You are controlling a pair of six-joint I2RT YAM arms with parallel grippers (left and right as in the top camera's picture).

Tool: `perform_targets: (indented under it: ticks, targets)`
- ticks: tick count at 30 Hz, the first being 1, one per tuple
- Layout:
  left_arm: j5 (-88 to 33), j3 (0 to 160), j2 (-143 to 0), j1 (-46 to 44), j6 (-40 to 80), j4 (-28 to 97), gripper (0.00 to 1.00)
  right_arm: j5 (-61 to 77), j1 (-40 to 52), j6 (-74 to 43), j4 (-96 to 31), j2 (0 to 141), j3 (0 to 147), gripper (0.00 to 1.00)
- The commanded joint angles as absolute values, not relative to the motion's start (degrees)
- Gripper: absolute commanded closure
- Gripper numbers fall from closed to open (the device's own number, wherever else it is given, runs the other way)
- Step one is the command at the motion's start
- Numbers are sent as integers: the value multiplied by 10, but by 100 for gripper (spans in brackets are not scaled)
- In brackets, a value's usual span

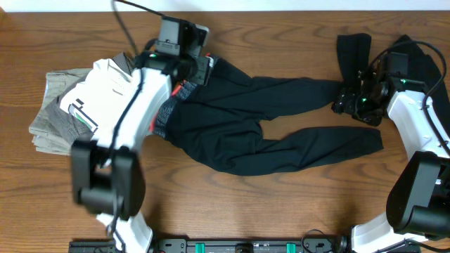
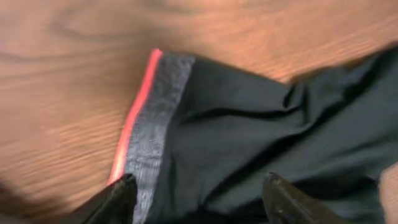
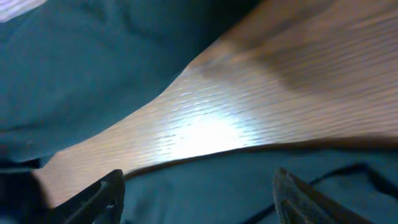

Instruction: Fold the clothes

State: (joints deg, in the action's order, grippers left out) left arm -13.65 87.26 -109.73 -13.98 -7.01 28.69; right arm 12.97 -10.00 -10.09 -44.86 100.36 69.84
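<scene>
The clothes in hand are long black trousers lying flat across the wooden table, legs pointing right. Their grey waistband with its coral edge lies at the left. My left gripper hovers over the waist's far corner; in the left wrist view it is open, one finger on each side of the waistband and black cloth. My right gripper is at the end of the upper leg. The right wrist view shows it open above dark fabric, pinching nothing.
A pile of grey and white garments lies at the left, partly under my left arm. Another dark garment sits at the back right, and more dark cloth lies beside my right arm. The table's far edge runs close behind.
</scene>
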Motion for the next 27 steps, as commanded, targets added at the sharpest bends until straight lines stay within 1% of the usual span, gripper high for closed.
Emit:
perform_targets:
  ticks: [1,4,7,8,9,10,12,14,15,17,19,23,27]
  targets:
    - [-161,875,-1159,-138,-98,263,30,199,-101,-72,-453,1006,696,26]
    - [-161,875,-1197,-138,-105,234,26,227,-101,-61,-457,1006,696,25]
    - [-161,875,-1223,-138,-114,217,28,236,-101,-62,-460,1006,696,26]
    - [-161,875,-1229,-138,-116,215,30,239,-101,-62,-460,1006,696,26]
    - [-161,875,-1235,-138,-119,213,36,241,-101,-62,-460,1006,696,26]
    - [-161,875,-1242,-138,-121,210,44,243,-101,-62,-460,1006,696,26]
    - [-161,875,-1254,-138,-133,208,72,243,-101,-68,-460,1006,696,26]
    - [-160,875,-1268,-138,-136,202,90,243,-101,-81,-460,1006,696,27]
    - [-160,875,-1278,-138,-138,197,94,243,-101,-88,-460,1006,696,27]
    - [-156,875,-1298,-138,-139,182,94,243,-101,-101,-460,1006,696,28]
    - [-124,876,-1319,-138,-132,155,94,245,-101,-112,-460,1006,696,28]
    - [1,879,-1336,-125,-46,87,94,262,-95,-111,-465,1006,696,29]
    - [20,916,-1336,-88,17,70,94,253,-82,-102,-474,1006,696,28]
